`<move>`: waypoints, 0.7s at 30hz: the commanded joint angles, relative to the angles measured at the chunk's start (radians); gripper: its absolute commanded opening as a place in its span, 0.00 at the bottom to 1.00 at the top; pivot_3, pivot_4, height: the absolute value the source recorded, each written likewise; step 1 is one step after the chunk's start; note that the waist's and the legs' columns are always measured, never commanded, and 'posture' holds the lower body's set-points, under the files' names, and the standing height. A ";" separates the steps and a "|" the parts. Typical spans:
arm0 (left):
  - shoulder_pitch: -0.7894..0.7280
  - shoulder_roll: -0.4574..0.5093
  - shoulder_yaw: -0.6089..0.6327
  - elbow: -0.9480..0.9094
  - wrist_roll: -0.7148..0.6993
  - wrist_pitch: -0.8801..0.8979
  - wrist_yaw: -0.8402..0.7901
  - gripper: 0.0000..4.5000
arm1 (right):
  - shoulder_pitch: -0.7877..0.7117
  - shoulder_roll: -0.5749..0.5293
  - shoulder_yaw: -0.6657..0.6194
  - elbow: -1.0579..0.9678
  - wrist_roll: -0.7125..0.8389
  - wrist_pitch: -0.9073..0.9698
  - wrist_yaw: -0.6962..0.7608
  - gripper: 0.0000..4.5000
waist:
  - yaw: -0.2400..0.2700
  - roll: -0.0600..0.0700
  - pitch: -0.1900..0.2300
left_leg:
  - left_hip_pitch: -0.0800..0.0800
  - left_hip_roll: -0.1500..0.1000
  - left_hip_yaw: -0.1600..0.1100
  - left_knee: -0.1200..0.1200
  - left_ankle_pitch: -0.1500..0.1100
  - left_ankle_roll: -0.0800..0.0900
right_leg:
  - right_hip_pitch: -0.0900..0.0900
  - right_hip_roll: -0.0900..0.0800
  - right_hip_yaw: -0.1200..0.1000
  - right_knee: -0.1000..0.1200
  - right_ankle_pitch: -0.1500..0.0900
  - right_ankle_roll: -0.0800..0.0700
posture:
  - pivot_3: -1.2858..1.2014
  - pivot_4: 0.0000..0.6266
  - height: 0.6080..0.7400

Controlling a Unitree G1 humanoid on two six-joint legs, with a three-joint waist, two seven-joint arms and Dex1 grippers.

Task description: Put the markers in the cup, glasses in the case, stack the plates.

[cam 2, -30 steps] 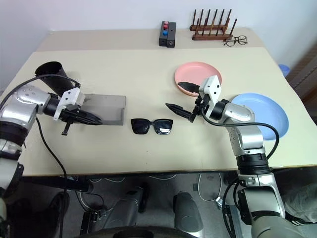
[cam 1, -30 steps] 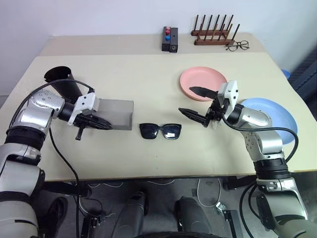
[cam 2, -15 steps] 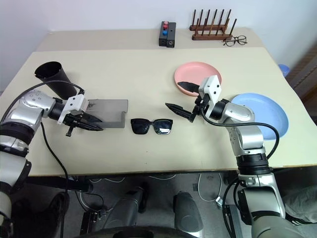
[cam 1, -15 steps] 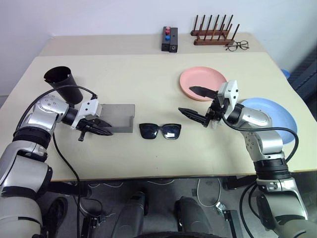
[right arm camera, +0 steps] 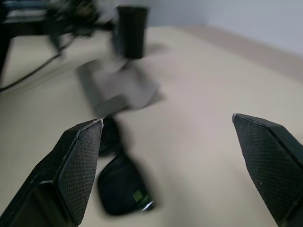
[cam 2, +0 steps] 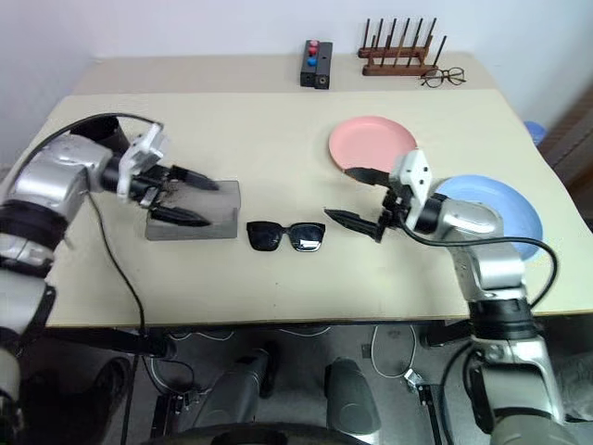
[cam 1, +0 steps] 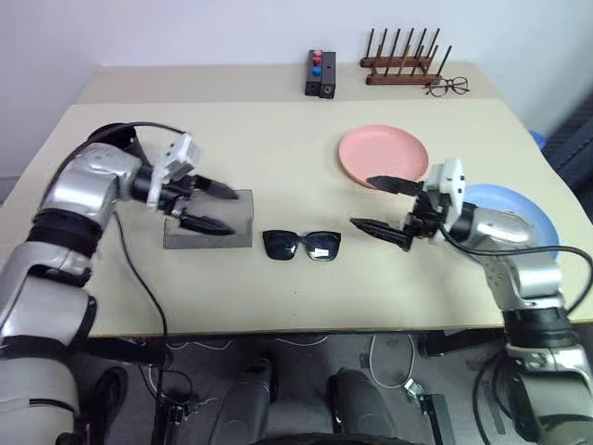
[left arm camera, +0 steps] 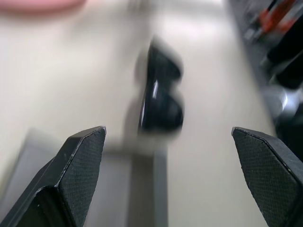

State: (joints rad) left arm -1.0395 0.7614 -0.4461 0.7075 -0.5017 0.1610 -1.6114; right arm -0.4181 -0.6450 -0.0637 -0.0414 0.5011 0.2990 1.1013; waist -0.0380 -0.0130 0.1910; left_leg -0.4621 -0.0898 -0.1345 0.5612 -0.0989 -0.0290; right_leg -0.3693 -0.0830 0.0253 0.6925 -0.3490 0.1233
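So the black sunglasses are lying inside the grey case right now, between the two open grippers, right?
Not inside. In the left eye view the sunglasses lie on the table beside the grey case, between the open left gripper and right gripper.

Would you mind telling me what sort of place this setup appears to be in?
Probably a robotics lab or test room: a plain beige table against a bare wall, staged props like a wooden rack and a button box, cables underneath.
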 commanded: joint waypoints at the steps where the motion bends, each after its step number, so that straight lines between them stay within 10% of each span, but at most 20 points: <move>1: -0.046 -0.100 0.027 0.073 0.091 -0.061 -0.003 0.98 | 0.047 -0.051 -0.044 -0.086 0.032 0.021 0.023 1.00 | 0.000 0.000 0.000 | 0.000 0.000 0.000 0.000 0.000 0.000 | 0.000 0.000 0.000 0.000 0.000 0.000 | 0.52 0.24 1.00; 21: -0.218 -0.473 0.067 0.559 0.533 -0.359 0.074 0.98 | 0.240 -0.086 -0.110 -0.274 0.023 0.042 -0.150 1.00 | -0.001 -0.002 0.001 | -0.002 -0.001 0.000 0.001 -0.001 0.001 | 0.000 -0.001 -0.002 -0.001 0.000 0.001 | 0.52 0.24 1.00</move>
State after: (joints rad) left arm -1.2230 0.2953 -0.4072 1.2653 0.0183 -0.2021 -1.5459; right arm -0.1777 -0.7252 -0.1423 -0.2752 0.5143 0.3428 0.9605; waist -0.0390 -0.0149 0.1921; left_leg -0.4637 -0.0905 -0.1343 0.5622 -0.0995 -0.0280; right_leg -0.3694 -0.0838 0.0235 0.6914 -0.3488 0.1239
